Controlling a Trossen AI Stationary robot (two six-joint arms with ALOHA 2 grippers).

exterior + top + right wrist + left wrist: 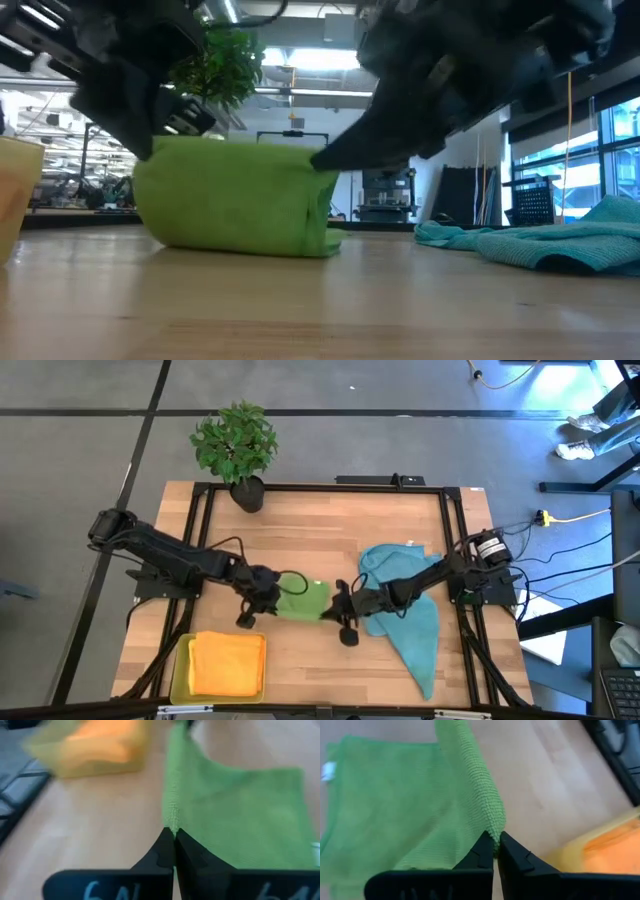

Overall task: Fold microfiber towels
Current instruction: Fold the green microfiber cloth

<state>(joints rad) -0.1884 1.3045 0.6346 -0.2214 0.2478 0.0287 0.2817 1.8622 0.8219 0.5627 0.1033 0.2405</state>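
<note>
Both pincers pinch green towel [300,601] (edge raised)

low view: yellow tray [15,195] cut off at edge | teal towel [560,242] cut off at edge

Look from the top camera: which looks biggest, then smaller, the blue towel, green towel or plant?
1. Teal-blue towel, spread widest.
2. Potted plant.
3. Green towel, folded small; the left gripper and right gripper hide its ends, so this placing behind the plant is unsure.
</note>
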